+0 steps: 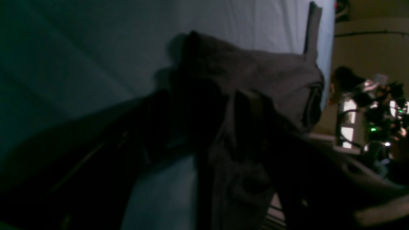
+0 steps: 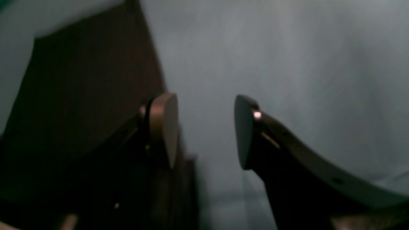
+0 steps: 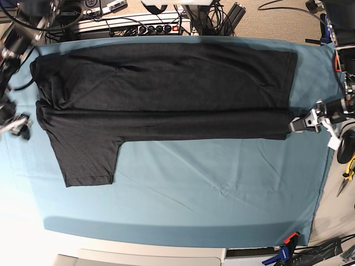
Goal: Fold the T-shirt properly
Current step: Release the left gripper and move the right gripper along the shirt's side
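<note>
Left wrist view: dark T-shirt (image 1: 255, 80) fabric lies bunched directly before the left hand, over the teal sheet (image 1: 96, 48); this hand is partly spread.

Right wrist view: the right hand (image 2: 206, 131) is spread, nothing between its fingers (image 2: 164, 124), the shirt edge just beside one.

Base view: the T-shirt (image 3: 166, 94) lies folded lengthwise on the table (image 3: 166, 249), one sleeve protruding. Risk: a withdrawing finger may snag the hem and disturb the fold.

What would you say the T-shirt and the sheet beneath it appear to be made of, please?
The T-shirt looks like soft matte knit fabric, probably cotton: dark charcoal, no sheen, gentle creases and a limp sleeve. The teal sheet beneath it seems a thin smooth woven cloth, matte, with fine wrinkles; its exact fibre cannot be told.
</note>
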Robot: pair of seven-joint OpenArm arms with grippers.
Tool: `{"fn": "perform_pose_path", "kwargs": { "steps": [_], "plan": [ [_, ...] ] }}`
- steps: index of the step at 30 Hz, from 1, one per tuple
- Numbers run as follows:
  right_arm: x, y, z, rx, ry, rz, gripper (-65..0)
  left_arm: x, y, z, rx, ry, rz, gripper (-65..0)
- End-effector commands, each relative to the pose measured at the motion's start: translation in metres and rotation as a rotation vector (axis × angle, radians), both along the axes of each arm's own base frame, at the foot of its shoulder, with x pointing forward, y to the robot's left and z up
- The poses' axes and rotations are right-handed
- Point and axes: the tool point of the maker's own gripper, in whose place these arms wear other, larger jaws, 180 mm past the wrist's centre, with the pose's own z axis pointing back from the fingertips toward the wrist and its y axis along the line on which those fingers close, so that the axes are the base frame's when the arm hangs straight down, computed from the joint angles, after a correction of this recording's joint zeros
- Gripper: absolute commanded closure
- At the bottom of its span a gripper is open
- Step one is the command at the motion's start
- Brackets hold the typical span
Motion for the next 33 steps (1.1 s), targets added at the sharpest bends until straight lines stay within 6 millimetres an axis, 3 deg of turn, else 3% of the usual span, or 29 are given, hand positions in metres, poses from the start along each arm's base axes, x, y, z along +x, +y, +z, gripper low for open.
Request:
{"fn": "perform_pose_path", "kwargs": {
  "steps": [1,3,5,9,12,20,28,33],
  "plan": [
    [0.018,-0.011,0.043,-0.046,-0.115,-0.009,-28.8,0.014,0.017,0.023,0.023,-0.063,0.017,-33.7],
    [0.034,-0.018,0.052,-0.049,-0.130,-0.080,-28.9,0.021,0.024,0.035,0.040,-0.089,0.017,-33.7],
    [0.052,-0.011,0.051,-0.009,-0.148,-0.096,-28.8,0.028,0.027,0.045,0.054,-0.112,0.010,-33.7],
    [0.089,0.010,0.028,0.133,-0.186,-0.119,-28.9,0.036,0.031,0.060,0.078,-0.153,-0.001,-33.7],
    [0.104,0.017,0.004,0.221,-0.166,-0.160,-28.9,0.037,0.032,0.063,0.086,-0.159,-0.009,-33.7],
    [0.105,0.028,-0.036,0.221,-0.032,-0.198,-28.9,0.037,0.031,0.063,0.085,-0.160,-0.008,-33.7],
    [0.102,0.063,-0.068,0.274,0.034,-0.171,-28.9,0.038,0.032,0.064,0.085,-0.162,-0.006,-33.7],
    [0.103,0.080,-0.077,0.322,0.042,-0.158,-28.8,0.039,0.032,0.064,0.084,-0.166,-0.001,-33.7]
  ]
}}
